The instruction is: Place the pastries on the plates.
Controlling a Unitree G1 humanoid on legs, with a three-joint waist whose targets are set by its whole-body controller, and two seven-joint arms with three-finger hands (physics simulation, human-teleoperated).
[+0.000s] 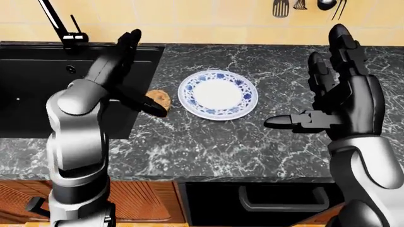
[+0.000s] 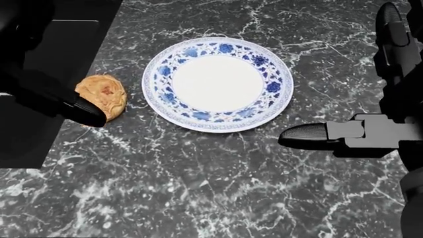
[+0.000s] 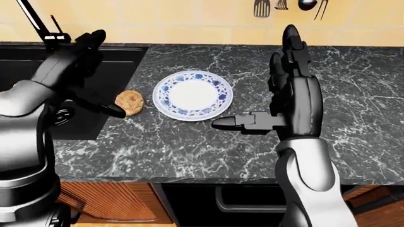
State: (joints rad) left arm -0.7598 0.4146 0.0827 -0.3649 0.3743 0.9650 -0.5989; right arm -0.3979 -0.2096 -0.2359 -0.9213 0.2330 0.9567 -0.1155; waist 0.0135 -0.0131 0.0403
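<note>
A round brown pastry (image 2: 103, 94) lies on the dark marble counter (image 2: 218, 178), just left of an empty blue-and-white plate (image 2: 218, 83). My left hand (image 1: 132, 71) is open above the counter's left part, its thumb tip (image 2: 89, 113) at the pastry's lower left edge. I cannot tell whether it touches. My right hand (image 1: 328, 90) is open and empty, held upright to the right of the plate, with its thumb (image 2: 311, 135) pointing left toward the plate's lower right rim.
A black sink (image 1: 38, 80) with a black faucet (image 1: 63, 28) is set into the counter at the left. Utensils (image 1: 309, 7) hang on the yellow tiled wall. A dark oven door with a handle (image 1: 278, 201) sits below the counter edge.
</note>
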